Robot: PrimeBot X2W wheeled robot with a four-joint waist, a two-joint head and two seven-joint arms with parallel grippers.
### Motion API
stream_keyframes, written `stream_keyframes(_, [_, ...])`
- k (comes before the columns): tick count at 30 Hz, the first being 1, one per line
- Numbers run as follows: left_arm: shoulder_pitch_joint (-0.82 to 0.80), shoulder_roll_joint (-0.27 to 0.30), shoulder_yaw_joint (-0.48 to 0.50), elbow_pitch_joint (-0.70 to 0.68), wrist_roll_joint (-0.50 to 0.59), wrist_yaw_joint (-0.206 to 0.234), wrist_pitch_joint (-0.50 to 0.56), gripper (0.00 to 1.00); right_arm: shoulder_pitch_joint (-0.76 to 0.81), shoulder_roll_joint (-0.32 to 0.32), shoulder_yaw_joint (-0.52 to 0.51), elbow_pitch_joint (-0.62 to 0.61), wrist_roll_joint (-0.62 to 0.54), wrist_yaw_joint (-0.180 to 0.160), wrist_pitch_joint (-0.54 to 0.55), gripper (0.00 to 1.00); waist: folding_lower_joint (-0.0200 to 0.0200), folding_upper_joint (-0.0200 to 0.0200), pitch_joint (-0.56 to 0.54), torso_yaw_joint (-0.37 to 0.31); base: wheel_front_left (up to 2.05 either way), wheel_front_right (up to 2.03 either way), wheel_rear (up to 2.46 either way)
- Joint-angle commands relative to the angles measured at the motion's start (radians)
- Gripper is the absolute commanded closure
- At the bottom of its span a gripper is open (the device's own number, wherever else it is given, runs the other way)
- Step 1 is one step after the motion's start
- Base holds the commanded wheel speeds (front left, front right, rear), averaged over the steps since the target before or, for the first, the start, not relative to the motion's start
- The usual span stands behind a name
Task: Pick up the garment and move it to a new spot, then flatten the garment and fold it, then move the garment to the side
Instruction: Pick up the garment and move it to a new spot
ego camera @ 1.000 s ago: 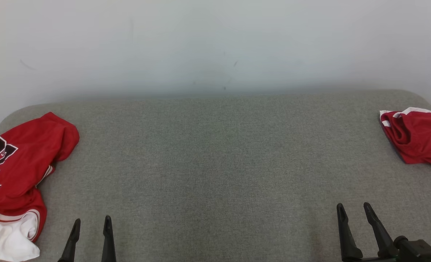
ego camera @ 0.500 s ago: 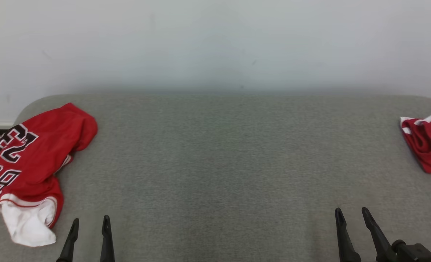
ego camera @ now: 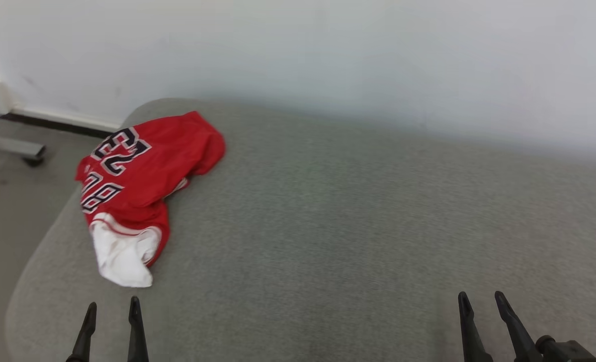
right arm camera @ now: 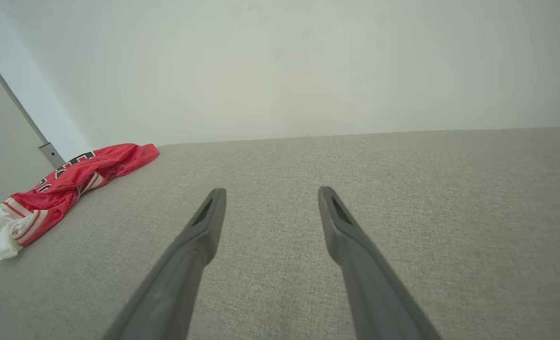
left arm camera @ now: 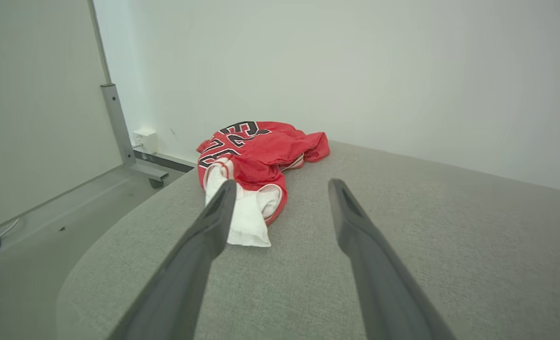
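**Operator:** Pale wall (ego camera: 328,50) at the back, grey fabric worktop (ego camera: 328,226) with rounded corners in front of it; bare floor (ego camera: 6,211) off its left end.

**Desk:** And your hands?

**Operator:** My left hand (ego camera: 113,301) hovers over the near left edge, fingers apart, nothing between them; my right hand (ego camera: 480,293) is at the near right, fingers likewise apart and empty.

**Desk:** Where's the garment?

**Operator:** The garment (ego camera: 147,166), a red jersey with dark numerals and a white part at its near end, lies crumpled by the worktop's far left corner; it's ahead of my left hand, not touching it; well apart from my right.
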Motion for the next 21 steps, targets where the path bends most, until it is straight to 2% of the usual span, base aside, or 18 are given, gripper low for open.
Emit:
stream_keyframes(1, [0.005,0.0,0.004,-0.002,-0.001,0.003,-0.003,0.0,-0.007,0.002,0.002,-0.003,-0.011,-0.002,-0.003,0.0,0.0,0.0,0.007,0.105,0.0,0.0,0.0])
stream_keyframes(10, [0.021,0.0,0.029,-0.006,-0.002,0.009,-0.003,0.0,-0.014,0.007,0.014,0.001,-0.015,-0.002,-0.003,0.0,0.0,0.0,0.005,0.2,0.0,0.0,0.0])
stream_keyframes(21, [0.027,0.0,0.042,-0.01,-0.005,0.011,-0.003,0.0,-0.017,0.007,0.027,0.012,-0.019,-0.002,-0.006,0.0,0.0,0.0,0.001,0.203,0.0,0.0,0.0])
